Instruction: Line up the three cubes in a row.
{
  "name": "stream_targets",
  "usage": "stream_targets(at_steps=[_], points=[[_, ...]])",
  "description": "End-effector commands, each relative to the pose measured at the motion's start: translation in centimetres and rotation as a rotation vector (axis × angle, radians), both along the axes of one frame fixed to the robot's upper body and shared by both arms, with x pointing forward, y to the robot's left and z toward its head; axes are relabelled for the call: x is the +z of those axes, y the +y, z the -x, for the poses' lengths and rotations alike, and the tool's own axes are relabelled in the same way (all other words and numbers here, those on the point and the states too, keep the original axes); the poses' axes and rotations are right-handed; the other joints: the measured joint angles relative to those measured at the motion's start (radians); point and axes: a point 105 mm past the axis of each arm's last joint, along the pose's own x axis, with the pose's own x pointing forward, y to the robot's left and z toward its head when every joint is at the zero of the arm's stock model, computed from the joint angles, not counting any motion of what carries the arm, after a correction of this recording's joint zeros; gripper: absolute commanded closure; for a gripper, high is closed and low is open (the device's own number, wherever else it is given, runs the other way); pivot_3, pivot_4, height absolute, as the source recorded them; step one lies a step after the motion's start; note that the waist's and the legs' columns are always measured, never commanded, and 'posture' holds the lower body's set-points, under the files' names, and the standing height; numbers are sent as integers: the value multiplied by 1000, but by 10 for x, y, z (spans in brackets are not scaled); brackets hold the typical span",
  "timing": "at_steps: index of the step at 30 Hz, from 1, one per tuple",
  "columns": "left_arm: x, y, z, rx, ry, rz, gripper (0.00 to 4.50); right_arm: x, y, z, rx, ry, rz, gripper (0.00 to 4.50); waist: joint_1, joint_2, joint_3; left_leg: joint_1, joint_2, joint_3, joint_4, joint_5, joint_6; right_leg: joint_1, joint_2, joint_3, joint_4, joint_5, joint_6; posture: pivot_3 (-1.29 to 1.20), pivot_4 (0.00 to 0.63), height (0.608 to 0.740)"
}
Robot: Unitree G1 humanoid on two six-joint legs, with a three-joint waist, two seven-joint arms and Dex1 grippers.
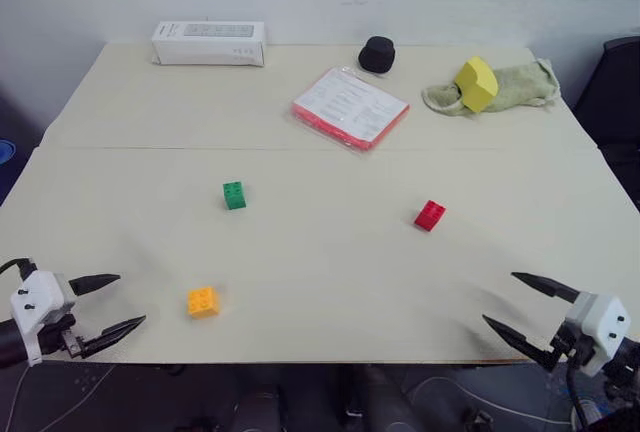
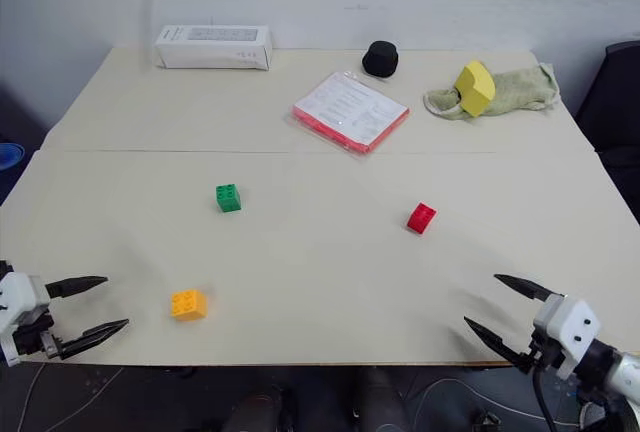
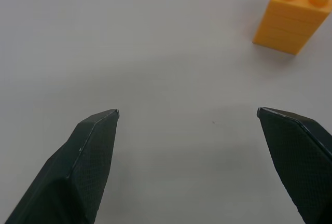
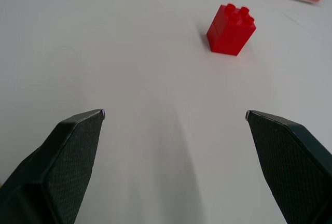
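Three small studded bricks are scattered well apart on the pale surface: green brick mid-left, red brick mid-right, orange-yellow brick near the left end effector. Both it and the right end effector are seen spread wide and empty. The bricks are judged light, rigid and slick, best pinched across two flat opposite sides.

We are seeing a white box lying along the far edge of the worktop, a black cap sitting near it, a red-edged booklet lying just in front, and a yellow block resting on a green cloth.
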Motion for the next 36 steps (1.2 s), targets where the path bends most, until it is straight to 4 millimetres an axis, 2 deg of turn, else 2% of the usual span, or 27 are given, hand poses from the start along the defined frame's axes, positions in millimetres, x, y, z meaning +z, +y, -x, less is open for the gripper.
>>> stream_targets(at_steps=[1, 4, 8, 9, 12, 15, 18, 22, 26, 30, 34, 36], points=[[10, 1, -4, 22, -54, 19, 0, 5, 1, -3, -16, -49, -14, 29, 0, 0, 0, 0, 0, 0, 0, 0, 0, 0, 0, 0, 0, 0, 0, 0, 150, 740], [21, -3, -13, 28, -77, 82, 0, 11, 1, -6, -50, -75, -50, 29, 2, 0, 0, 0, 0, 0, 0, 0, 0, 0, 0, 0, 1, 0, 0, 0, 150, 740], [41, -32, -30, -73, -56, 244, 0, 13, -14, -3, -192, -76, -121, 29, 13, 0, 0, -1, 0, -1, 1, -1, 0, 0, -1, -1, 1, 0, 0, 0, 150, 740], [44, -42, -35, -108, -64, 246, 0, 11, -24, 0, -251, -85, -117, 29, 15, 0, 0, 0, -1, -1, 1, 0, 0, 0, -1, -1, 2, 0, 0, 0, 150, 740], [41, -75, -35, -263, -53, 206, 0, 2, -49, 13, -390, -90, -106, 29, 21, 1, -1, 0, -1, -1, 1, 0, 0, 1, -1, 0, 2, 0, 1, 0, 150, 740], [42, -90, -33, -332, -38, 218, 0, -5, -55, 19, -396, -63, -74, 29, 15, 2, 0, 0, -1, 0, 1, -1, -1, 0, -1, 0, 2, 0, 0, 0, 150, 740], [44, -99, -33, -369, 10, 275, 0, 2, -55, 12, -373, -49, -149, 29, -1, 2, 0, 1, 0, 0, 1, 1, -1, 0, 0, 1, 4, 0, 0, 0, 150, 740], [46, -106, -39, -431, -2, 243, 0, 20, -31, -25, -193, -77, -125, 29, -19, 2, 0, 1, -1, 3, 2, 2, -1, 3, 0, 4, 7, 0, 0, 0, 150, 740], [52, -114, -49, -447, -31, 268, 0, 26, -16, -63, -78, -21, -135, 29, -14, 2, 0, 2, -1, 0, 2, 3, -3, 0, 2, 3, 9, 0, 0, 0, 150, 740], [51, -129, -49, -508, -16, 275, 0, 36, 0, -118, 20, 85, -123, 29, -18, 4, 2, 0, -1, 2, 5, 6, -7, -2, 1, 3, 10, 0, 0, 0, 150, 740], [52, -131, -53, -496, -38, 277, 0, 38, 19, -147, 89, 123, -111, 29, -10, 4, 2, 0, -1, 0, 5, 6, -7, -2, 2, 2, 10, 0, 0, 0, 150, 740], [51, -131, -51, -492, -39, 278, 0, 37, 28, -155, 119, 157, -119, 29, -5, 4, 2, -1, -1, 0, 5, 6, -8, -2, 2, 1, 10, 0, 0, 0, 150, 740]])
